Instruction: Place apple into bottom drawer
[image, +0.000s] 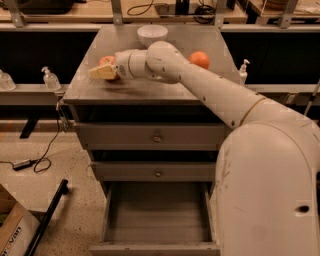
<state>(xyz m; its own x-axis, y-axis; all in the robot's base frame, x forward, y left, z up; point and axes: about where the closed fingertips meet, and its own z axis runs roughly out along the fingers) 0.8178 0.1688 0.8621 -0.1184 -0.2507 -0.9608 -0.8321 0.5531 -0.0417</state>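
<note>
The apple (106, 60), red with yellowish patches, sits at the left side of the grey cabinet top (150, 87). My gripper (103, 72) is right at the apple, in front of it, and covers its lower part. My white arm reaches in from the lower right across the cabinet. The bottom drawer (157, 247) is pulled out, and its grey tray shows nothing inside.
A white bowl (152, 34) stands at the back of the cabinet top. A smooth orange fruit (200, 59) lies to the right of my arm. Two upper knobbed drawers (157, 136) are shut. Pump bottles (51, 79) stand on the side shelves. A cardboard box (12, 235) sits on the floor at the left.
</note>
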